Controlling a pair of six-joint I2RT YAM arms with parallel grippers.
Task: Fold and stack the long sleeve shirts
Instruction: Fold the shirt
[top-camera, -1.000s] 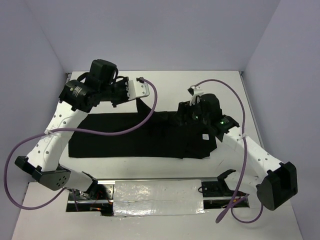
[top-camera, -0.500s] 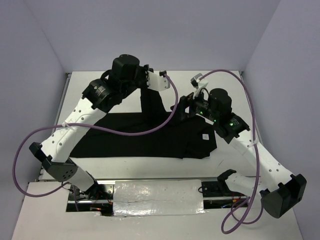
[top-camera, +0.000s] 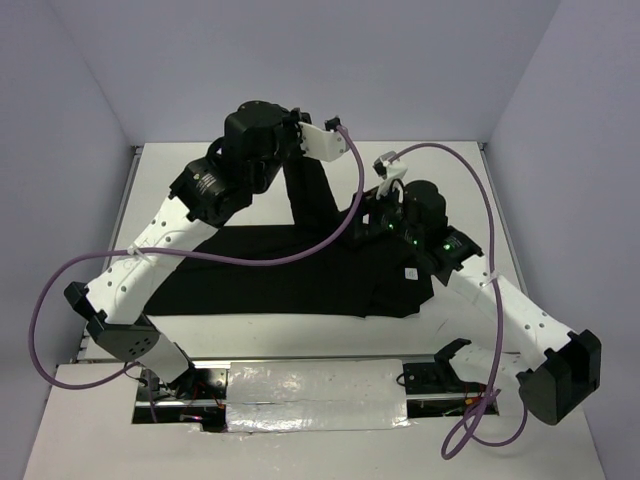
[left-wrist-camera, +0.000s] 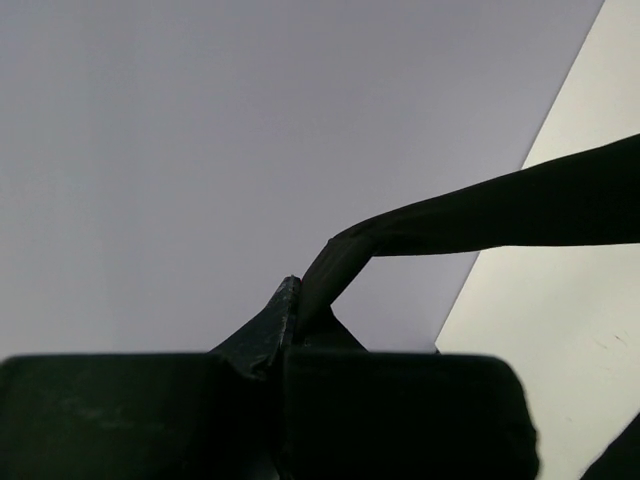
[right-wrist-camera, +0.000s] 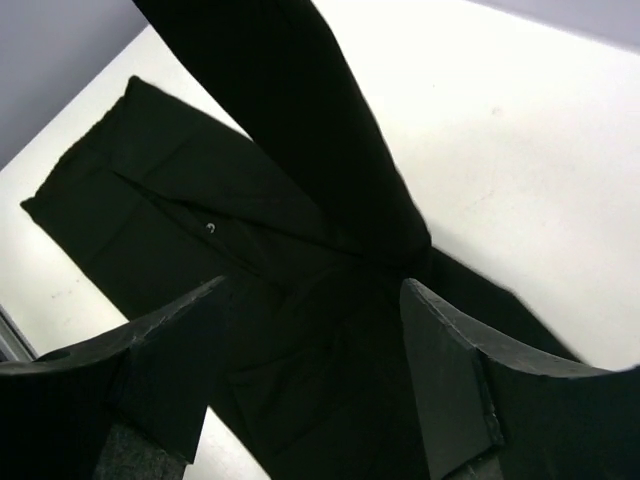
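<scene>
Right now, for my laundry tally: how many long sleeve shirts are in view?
1. The black shirt lies across mid-table, one sleeve lifted by the shut left pincer; another could hide folded underneath.

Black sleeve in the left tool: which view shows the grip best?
Left wrist: the sleeve is pinched in the shut left tool. Top external shows it rising from the shirt, pinch hidden. Right wrist shows only its lower stretch.
</scene>
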